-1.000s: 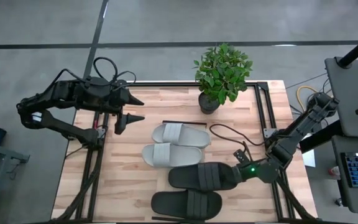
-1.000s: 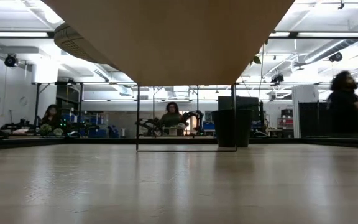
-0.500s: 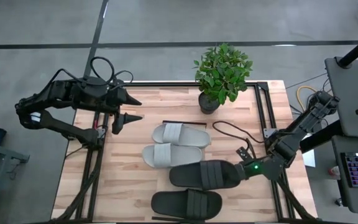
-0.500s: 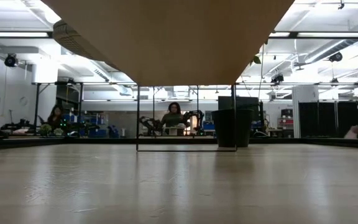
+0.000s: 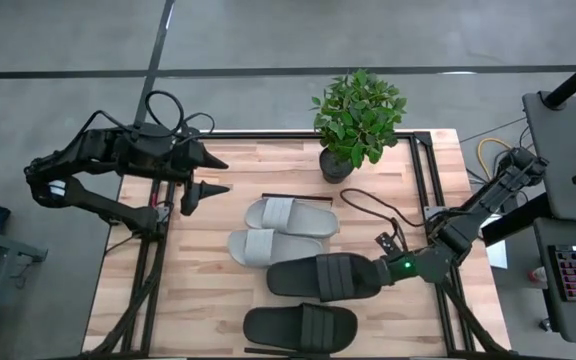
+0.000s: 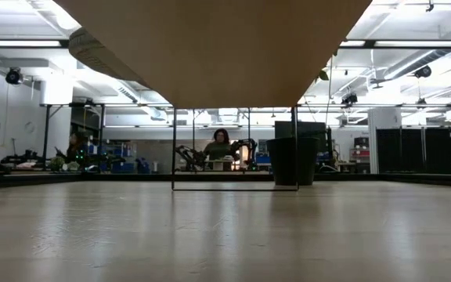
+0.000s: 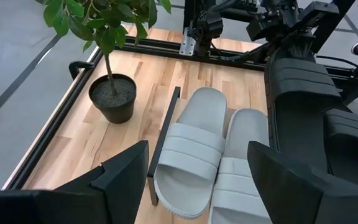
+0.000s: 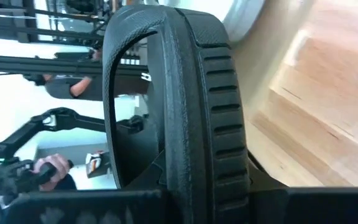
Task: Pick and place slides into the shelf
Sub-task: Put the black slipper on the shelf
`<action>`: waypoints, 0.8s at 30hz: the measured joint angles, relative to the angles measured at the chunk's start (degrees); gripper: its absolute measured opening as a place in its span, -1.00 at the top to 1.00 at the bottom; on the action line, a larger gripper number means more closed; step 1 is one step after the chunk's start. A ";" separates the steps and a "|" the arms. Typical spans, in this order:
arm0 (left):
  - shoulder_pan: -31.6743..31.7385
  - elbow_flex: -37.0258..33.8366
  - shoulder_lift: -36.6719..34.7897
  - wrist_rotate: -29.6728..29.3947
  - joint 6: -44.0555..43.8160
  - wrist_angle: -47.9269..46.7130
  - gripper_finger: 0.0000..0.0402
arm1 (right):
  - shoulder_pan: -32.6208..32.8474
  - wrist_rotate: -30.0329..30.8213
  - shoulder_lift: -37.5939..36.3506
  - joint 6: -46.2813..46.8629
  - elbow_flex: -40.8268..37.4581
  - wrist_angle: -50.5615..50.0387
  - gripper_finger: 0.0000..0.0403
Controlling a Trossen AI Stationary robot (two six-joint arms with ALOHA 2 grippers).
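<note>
In the high view my right gripper point(image 5: 380, 268) is shut on a black slide point(image 5: 318, 278) at the table's right near part. The other black slide point(image 5: 301, 327) lies flat on its sole by the near edge. Both pale grey slides point(image 5: 290, 215) point(image 5: 260, 248) lie side by side at mid-table, and the left wrist view also shows this grey pair point(image 7: 194, 149). A thin black bar point(image 5: 296, 198) runs along their far side; I cannot set the shelf's pale panel apart from the tabletop. My left gripper point(image 5: 216, 174) is open over the far left part, touching nothing. My right gripper holds the black slide by its end nearest the strap point(image 5: 371, 271), coming level from the table's right, along the slide. In the right wrist view the ribbed sole edge point(image 8: 222, 124) and strap arch point(image 8: 120, 93) rise from the fingers, which hide the place of contact. The slide reaches toward the table's left and looks clear of the table.
A potted plant point(image 5: 353, 120) stands at the far edge, right of middle. A loose black cable point(image 5: 373, 215) lies right of the grey slides. Black rails point(image 5: 423, 180) frame the table. Bare wood shows left of the slides point(image 5: 198, 270). People sit in the room beyond point(image 6: 220, 145).
My right gripper has carried the black slide a little toward the table's left and far edges, bringing it closer to the nearer grey slide. A person at the room's right has walked out of the low view.
</note>
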 joint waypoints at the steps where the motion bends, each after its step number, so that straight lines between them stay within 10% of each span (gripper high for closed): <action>1: -0.02 0.00 0.00 0.00 0.00 0.00 -0.29 | -0.43 -0.35 0.00 -0.34 0.01 0.55 0.81; 24: 0.01 -0.02 0.66 0.00 0.13 1.10 -0.29 | -5.59 -8.79 8.73 -5.03 0.01 14.22 0.81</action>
